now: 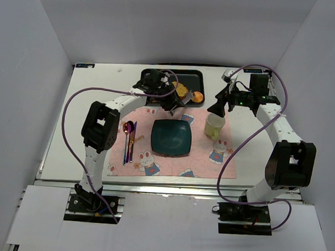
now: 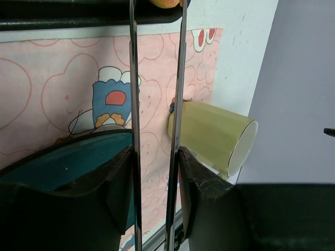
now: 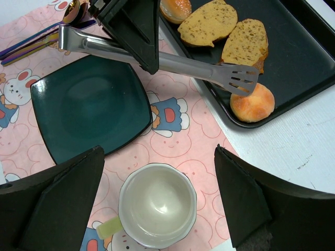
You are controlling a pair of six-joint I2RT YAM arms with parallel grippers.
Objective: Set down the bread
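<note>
Small round golden-brown bun (image 3: 253, 103) sits at edge of black tray (image 3: 303, 63), near two flat toast slices (image 3: 209, 22). Left claw (image 3: 133, 26) squeezes long shiny metal tongs (image 3: 183, 64). Tong tips sit right at bun's edge; cannot tell if touching. Right claw (image 3: 157, 157) is spread wide, holds nothing, hangs over pale yellow cup (image 3: 157, 204). Dark teal square plate (image 3: 89, 107) lies on pink bunny mat (image 3: 178, 136), beside cup.

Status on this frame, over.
Left claw shut on long metal tongs, tips at small round golden bun on black tray. Right claw open above pale green mug. Nothing blocking teal square plate.
</note>
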